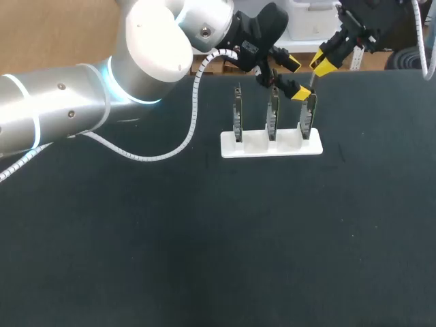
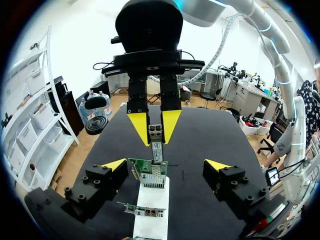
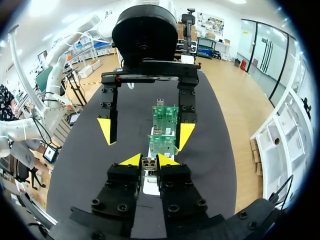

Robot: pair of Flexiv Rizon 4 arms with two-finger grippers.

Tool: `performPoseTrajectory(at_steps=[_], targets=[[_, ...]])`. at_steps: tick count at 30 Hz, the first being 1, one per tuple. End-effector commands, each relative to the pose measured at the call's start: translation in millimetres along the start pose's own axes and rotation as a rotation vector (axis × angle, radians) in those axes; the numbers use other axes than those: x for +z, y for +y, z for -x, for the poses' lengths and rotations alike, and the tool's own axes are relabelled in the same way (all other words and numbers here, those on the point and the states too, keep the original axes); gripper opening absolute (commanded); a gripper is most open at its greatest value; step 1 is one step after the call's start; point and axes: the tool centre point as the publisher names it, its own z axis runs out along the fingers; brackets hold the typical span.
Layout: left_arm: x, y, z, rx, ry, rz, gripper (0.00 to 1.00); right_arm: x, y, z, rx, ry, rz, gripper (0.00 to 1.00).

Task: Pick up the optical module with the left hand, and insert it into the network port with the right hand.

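From where I am standing, the insertion step looks to be the one in hand. The right tool, coming in at the upper right of the head view, is pinching the slim silver optical module between its two yellow tips, with the fingers nearly together. It is holding the module upright over the green network card at the right end of a row of three, all standing in the white plastic holder on the black counter. The left tool is sitting just beside it, above the right-hand card, with its fingers spread wide and gripping nothing. In its own wrist view the module is hanging ahead of it, touching neither finger. The module's lower end is meeting the card's top edge, and I cannot tell whether it is entering the port at all. So the pickup looks finished and the seating is what is left. The next move, I am guessing, is calling for a straight push down into the port with the module kept square, since a tilt could jam it or rock the card in its slot.
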Motion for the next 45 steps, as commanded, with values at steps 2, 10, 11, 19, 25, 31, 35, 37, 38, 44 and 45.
performPoseTrajectory(at_steps=[2, 10, 11, 19, 25, 31, 35, 37, 38, 44, 45], targets=[[0.9, 2.4, 1.4, -0.001, 0.006, -0.004, 1.00, 1.0, 3.9, 0.5, 0.004, 0.009, -0.010, 0.00], [0.9, 2.4, 1.4, -0.001, 0.006, -0.004, 1.00, 0.9, 1.3, -1.1, 0.006, 0.037, -0.011, 0.00], [0.9, 2.4, 1.4, -0.001, 0.006, -0.004, 1.00, 0.8, 0.8, -1.4, 0.006, 0.037, -0.011, 0.00], [0.9, 2.4, 1.4, -0.001, 0.006, -0.004, 1.00, 2.1, -2.0, -2.6, 0.013, 0.066, -0.020, 0.00], [0.9, 2.4, 1.4, -0.001, 0.006, -0.004, 1.00, 2.1, -3.5, -2.6, 0.020, 0.075, -0.033, 0.00], [0.9, 2.4, 1.4, -0.001, 0.006, -0.004, 1.00, 3.2, -3.3, -3.6, 0.020, 0.092, -0.041, 0.00], [0.9, 2.4, 1.4, -0.001, 0.006, -0.004, 1.00, 3.5, -2.8, -3.8, 0.024, 0.099, -0.049, 0.00], [0.9, 2.4, 1.4, -0.001, 0.006, -0.004, 1.00, 3.3, -2.9, -4.0, 0.025, 0.099, -0.051, 0.00], [0.9, 2.4, 1.4, -0.001, 0.006, -0.004, 1.00, 3.1, -2.9, -3.9, 0.024, 0.098, -0.054, 0.00], [0.9, 2.4, 1.4, -0.001, 0.006, -0.004, 1.00, 3.7, -3.4, -5.4, 0.029, 0.088, -0.069, 0.00], [0.9, 2.4, 1.4, -0.001, 0.006, -0.004, 1.00, 4.0, -3.5, -5.7, 0.030, 0.088, -0.071, 0.00]])
